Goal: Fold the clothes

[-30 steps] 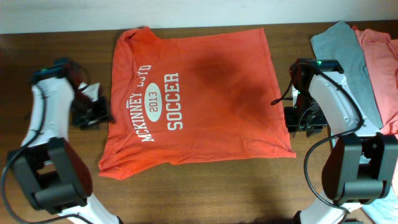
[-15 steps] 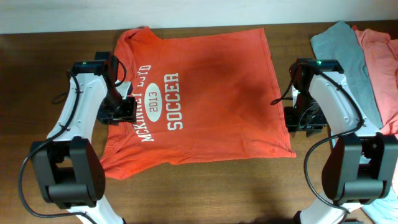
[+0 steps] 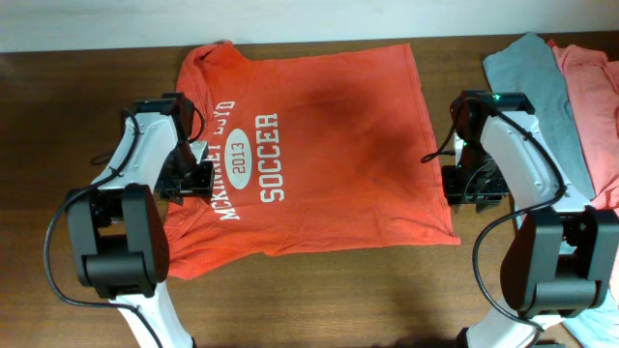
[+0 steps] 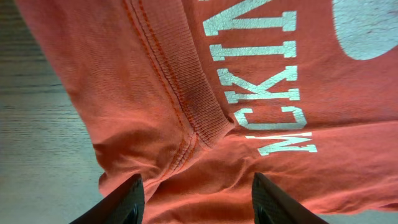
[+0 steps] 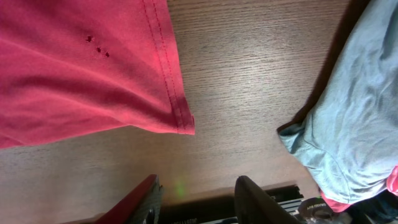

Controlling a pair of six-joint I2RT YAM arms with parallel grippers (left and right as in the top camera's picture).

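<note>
Desk (image 3: 58, 97): dark wood-grain surface that carries all three garments.
Orange-red T-shirt (image 3: 338, 145): spread flat at the centre of the desk between the two arms, print side up. The neck end lies toward the left arm and the stitched hem toward the right arm.
Grey T-shirt (image 3: 542, 87): lies at the far right of the desk, beyond the right arm and apart from the orange-red T-shirt.
Salmon-pink T-shirt (image 3: 592, 97): lies at the right edge of the desk, touching the grey T-shirt.
White print (image 3: 250, 164): reads "McKinney Boyd 2013 Soccer" and runs sideways in the overhead view, on the neck half of the orange-red T-shirt.
Left hand (image 4: 198, 200): sits above the neck end of the orange-red T-shirt, near the ribbed band (image 4: 196, 99). The fingers are spread apart and no cloth is pinched between them.
Right hand (image 5: 199, 200): sits above bare desk just beside the hem corner of the orange-red T-shirt. The fingers are spread apart with nothing between them.
</note>
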